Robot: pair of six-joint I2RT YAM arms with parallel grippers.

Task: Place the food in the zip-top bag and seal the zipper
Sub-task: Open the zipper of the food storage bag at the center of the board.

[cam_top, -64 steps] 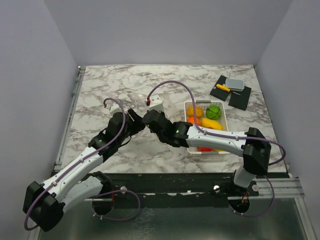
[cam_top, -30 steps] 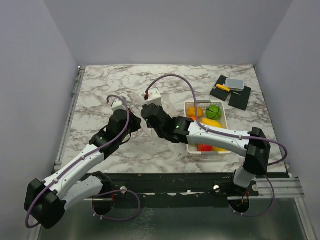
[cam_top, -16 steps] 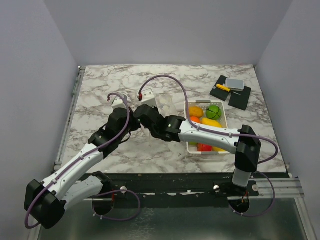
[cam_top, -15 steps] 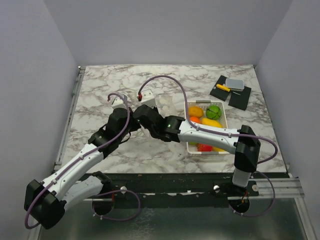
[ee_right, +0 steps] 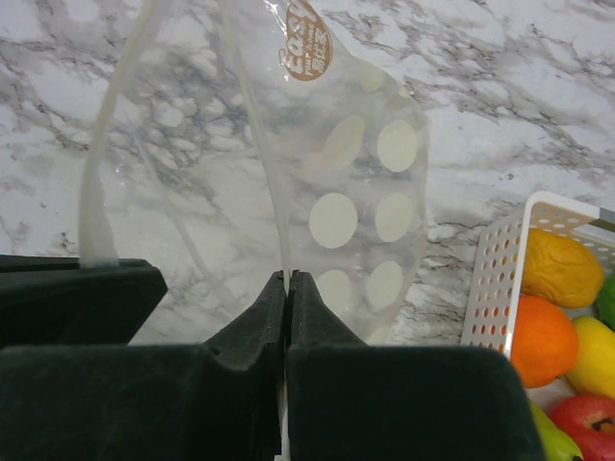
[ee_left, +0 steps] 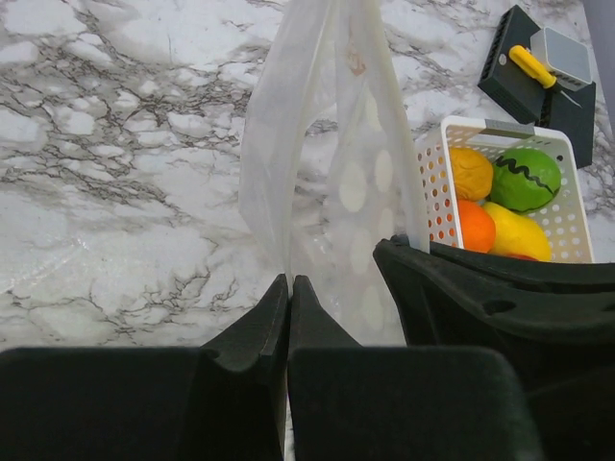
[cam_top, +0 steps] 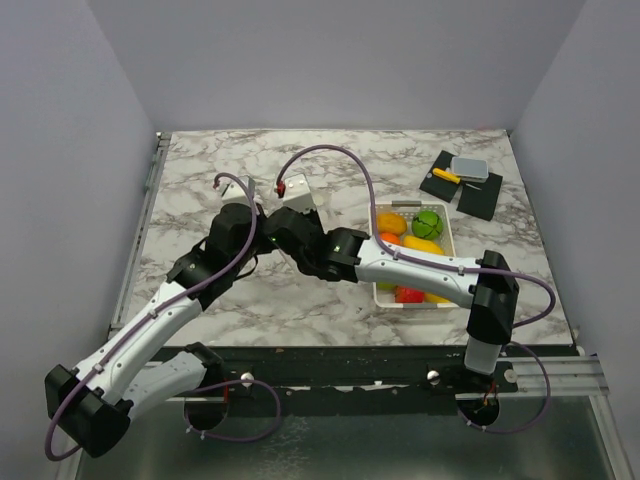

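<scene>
A marble-patterned desk (cam_top: 200, 165) carries the scene, with two white-and-black arms reaching from its near edge and meeting over its middle. The left arm (cam_top: 150, 320) and the right arm (cam_top: 420, 268) bring their wrists almost together just left of a white slotted basket (cam_top: 446, 238).

Between them hangs the zip-top bag (ee_left: 336, 192), a clear film printed with pale dots and a small brown round label, held up off the desk beside the basket. The left gripper (ee_left: 289, 288) has its jaws pressed together on one edge of the film. The right gripper (ee_right: 287, 283) likewise pinches a fold of the bag, jaws closed tight on it. In the right wrist view the zipper (ee_right: 96, 202) shows as a pale strip curving away from that pinched edge toward the other gripper's black body, so the mouth stands parted.

The food (cam_top: 412, 232) sits in the basket, to the right of the bag: a green fruit with a black wavy line (ee_left: 526, 179), an orange (ee_left: 476, 226), a yellow lemon-like piece (ee_left: 519, 233), a lumpy yellow-orange piece (ee_left: 471, 171) and a red one (cam_top: 408, 295) at the near end.

At the far right of the desk, well apart from the arms, lie black pads (cam_top: 478, 200) bearing a small grey box (cam_top: 468, 168) and a yellow-handled tool (cam_top: 446, 175).
</scene>
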